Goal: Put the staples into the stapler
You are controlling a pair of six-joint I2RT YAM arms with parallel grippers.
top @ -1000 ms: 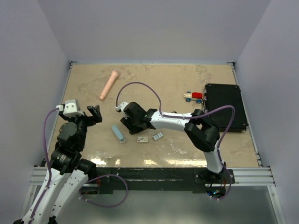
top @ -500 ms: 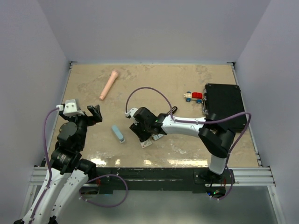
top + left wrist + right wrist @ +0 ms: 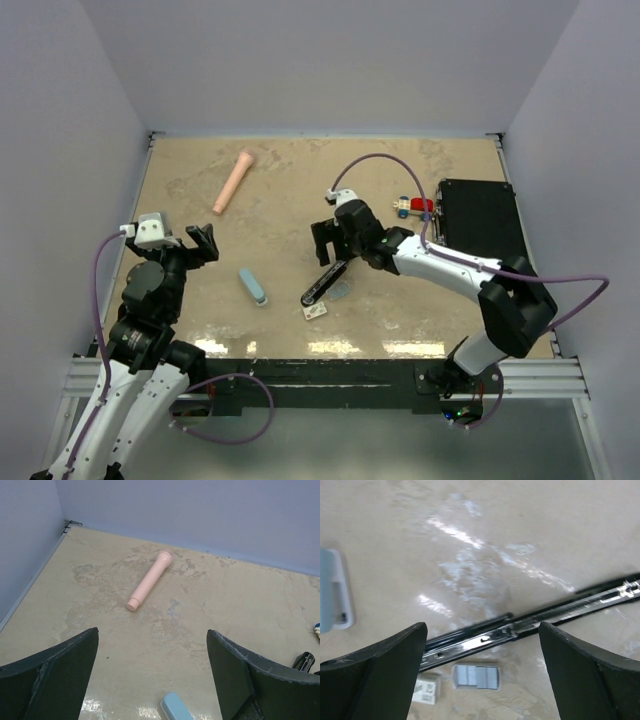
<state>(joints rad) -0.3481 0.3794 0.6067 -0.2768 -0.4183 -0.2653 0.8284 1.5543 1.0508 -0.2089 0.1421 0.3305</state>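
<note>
Right gripper [image 3: 333, 248] spread wide and empty over the open black stapler [image 3: 323, 285], staples [image 3: 341, 291] just beside it, well apart from every edge of the counter [image 3: 300, 170] (left gripper [image 3: 203, 243] equally wide, empty).

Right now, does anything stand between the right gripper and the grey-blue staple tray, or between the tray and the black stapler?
Nothing visible does. The open right gripper hangs near the grey-blue tray, which lies uncovered. The black stapler lies beside the tray, only bare table between them. The white box is off to the side.
</note>
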